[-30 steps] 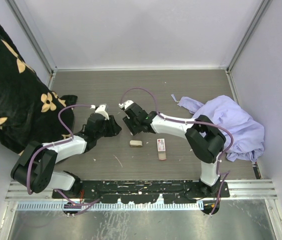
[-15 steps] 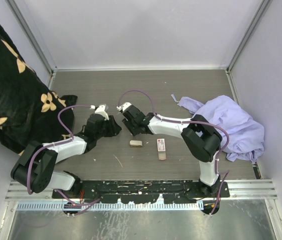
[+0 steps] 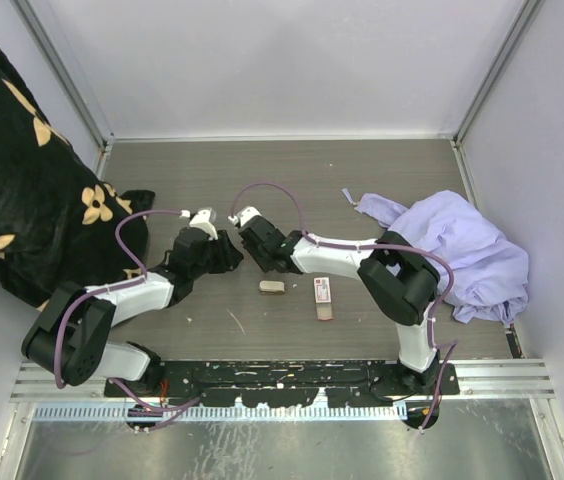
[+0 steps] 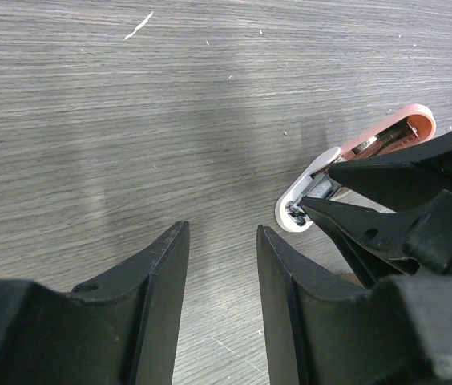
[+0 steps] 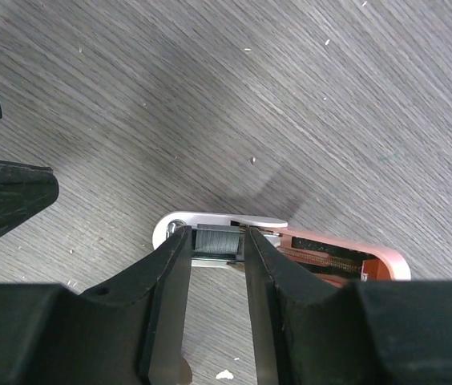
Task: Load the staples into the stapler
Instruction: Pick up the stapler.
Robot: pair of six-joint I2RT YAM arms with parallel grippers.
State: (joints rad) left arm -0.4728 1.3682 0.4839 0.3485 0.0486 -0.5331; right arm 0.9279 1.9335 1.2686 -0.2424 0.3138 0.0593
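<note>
counting what's here: one stapler (image 5: 330, 255), one staples box (image 3: 322, 290), one short strip of staples, one little beige block (image 3: 272, 287), one purple cloth (image 3: 472, 255) bunched up on the right, one black flowery blanket (image 3: 22, 170) on the left, and two grippers. the stapler is flipped open, white and pink, and sits around the middle of the table (image 3: 282, 180), right between the two claws. the right gripper (image 5: 215, 245) has its fingers pinched narrow on a short grey strip of staples at the white end, one on each side, and it looks like both are touching. the left gripper (image 4: 222, 241) is just beside that same end, fingers a modest gap apart with only bare wood between them, holding nothing. the staples box lies flat closer to the near edge, apart from the stapler. its tan tray (image 3: 324, 313) pokes out the near end, and the beige block is just to its left.
</note>
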